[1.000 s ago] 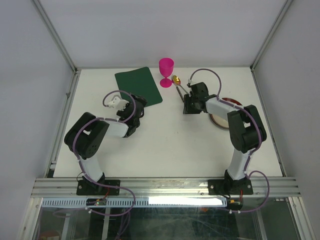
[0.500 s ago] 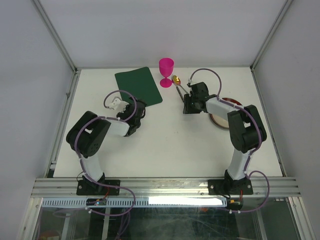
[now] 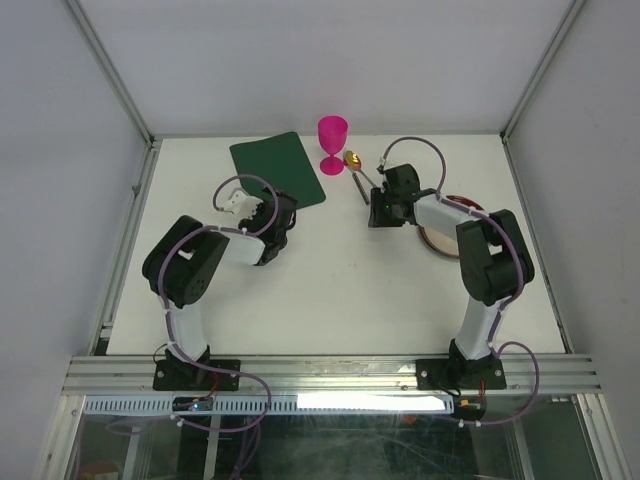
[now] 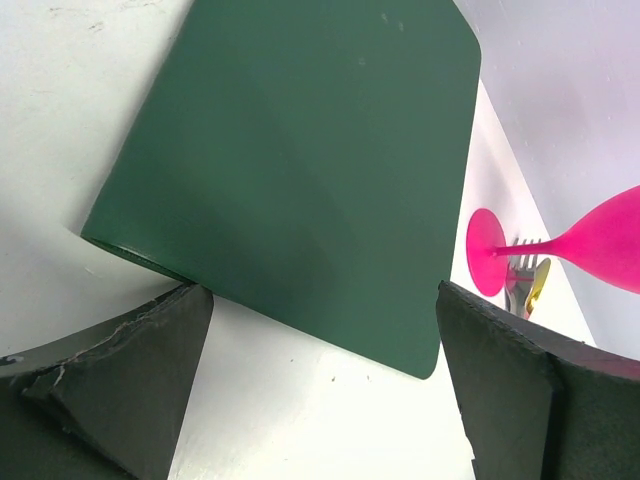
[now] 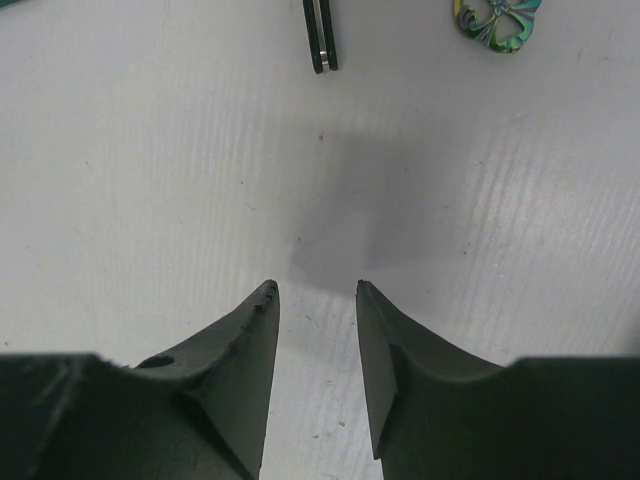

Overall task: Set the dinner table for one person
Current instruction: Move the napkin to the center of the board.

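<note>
The left gripper [image 4: 320, 288], jaws spread wide and empty, hovers low at the near edge of a dark green placemat [image 4: 290, 170]. The mat lies flat towards the far side of the dinner table [image 3: 330, 290], the broad white surface framed by aluminium rails. Off the mat's right corner a pink goblet [image 3: 333, 143] stands upright, a gold spoon [image 3: 352, 159] just beside its foot. The right gripper [image 5: 315, 288], jaws slightly parted and holding nothing, points at bare tabletop just short of a dark utensil handle [image 5: 320, 35]. What may be a plate [image 3: 455, 203] lies partly hidden under the right arm.
</note>
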